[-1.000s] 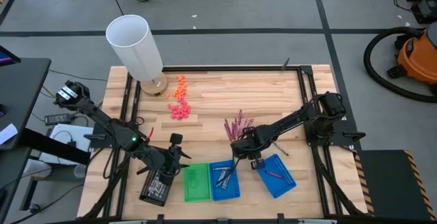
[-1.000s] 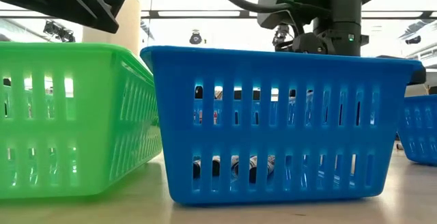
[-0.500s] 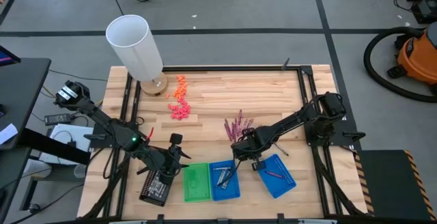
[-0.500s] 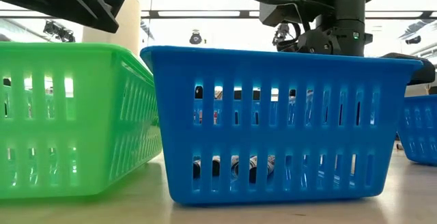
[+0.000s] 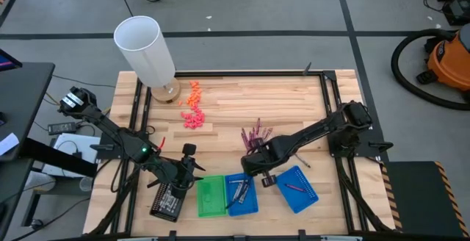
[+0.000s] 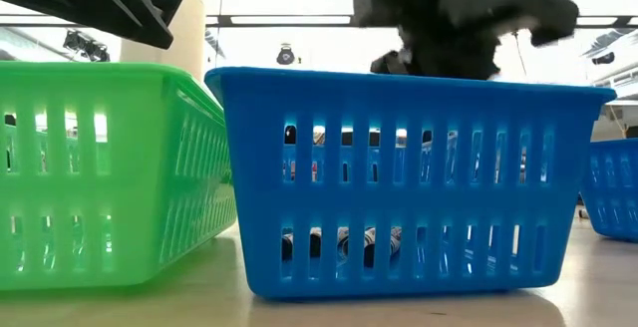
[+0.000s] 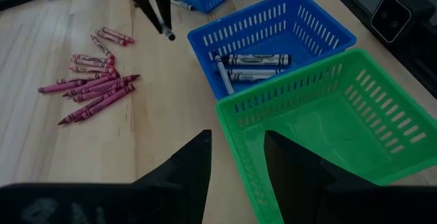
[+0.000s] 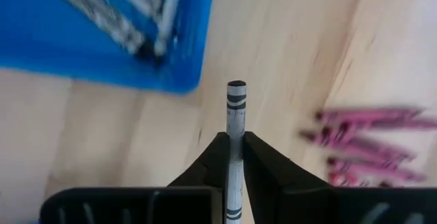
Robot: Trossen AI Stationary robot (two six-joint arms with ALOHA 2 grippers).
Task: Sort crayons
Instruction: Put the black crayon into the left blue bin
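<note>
Now clamped in the right gripper (image 8: 234,157): one silver-grey crayon (image 8: 235,118), upright between the two dark fingers, its black-banded tip sticking out beyond them. Hovering just beside the middle blue basket (image 5: 241,194), at its far rim, toward the loose pile. Blurred in the low view, above that basket's back edge.

Inside the middle blue basket: several silver-grey crayons (image 7: 254,61), lying flat along the floor, one slanted against the others. Same basket seen from table height (image 6: 399,182), with grey sticks showing through the lower slots.

Beyond the middle blue basket, on the bare wood table (image 5: 250,101): a loose pile of magenta-pink and dark red-brown crayons (image 5: 255,134), fanned out, touching one another. Also seen from the left wrist (image 7: 95,87), well apart from the basket wall.

Touching the middle blue basket on one side: a green basket (image 5: 211,196), nothing to be made out inside. On the other side, just apart and angled: a second blue basket (image 5: 297,189) with one pink crayon (image 5: 294,188) lying in it.

Left gripper (image 7: 237,159) parked by the green basket's far left corner, fingers apart, nothing between them.

Well beyond the middle blue basket: white cylinder (image 5: 145,50), orange and pink bits (image 5: 193,109).
</note>
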